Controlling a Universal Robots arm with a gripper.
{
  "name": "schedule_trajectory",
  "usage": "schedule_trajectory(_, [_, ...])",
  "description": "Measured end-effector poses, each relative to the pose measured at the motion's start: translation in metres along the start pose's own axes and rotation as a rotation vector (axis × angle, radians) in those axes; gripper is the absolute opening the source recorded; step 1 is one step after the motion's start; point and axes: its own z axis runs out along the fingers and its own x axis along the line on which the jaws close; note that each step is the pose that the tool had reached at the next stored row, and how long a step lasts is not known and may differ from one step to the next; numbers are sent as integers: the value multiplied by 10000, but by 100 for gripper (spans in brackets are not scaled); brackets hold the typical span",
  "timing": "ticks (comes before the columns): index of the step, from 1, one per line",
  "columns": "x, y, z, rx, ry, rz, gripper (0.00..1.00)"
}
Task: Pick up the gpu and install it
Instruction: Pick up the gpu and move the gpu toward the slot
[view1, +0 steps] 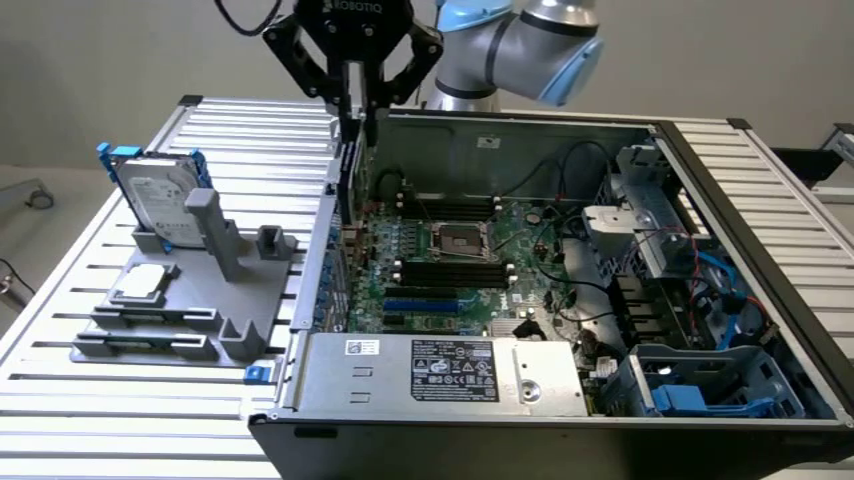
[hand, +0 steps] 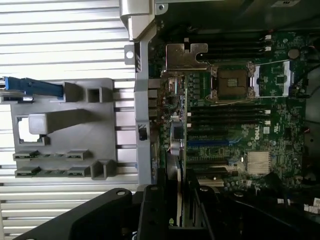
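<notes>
gpu (view1: 350, 165): on edge, upright, over motherboard (view1: 461, 285) by rear wall of computer case (view1: 534, 130) | gripper (view1: 355, 98): half-closed, clamping the card's top edge | hard drive (view1: 154, 195): in grey holder (view1: 167, 315), exterior view's left

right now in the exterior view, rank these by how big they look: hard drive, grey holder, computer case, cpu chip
1. computer case
2. grey holder
3. hard drive
4. cpu chip

The gaps are clear, so no ties.
</notes>
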Motion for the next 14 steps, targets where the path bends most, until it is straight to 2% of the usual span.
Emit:
schedule_trajectory(10, [-455,27,83,0,2,1,27])
schedule_trajectory(12, [-545,31,36,1,17,-1,27])
schedule_trajectory(14, [-636,35,-52,1,35,-1,27])
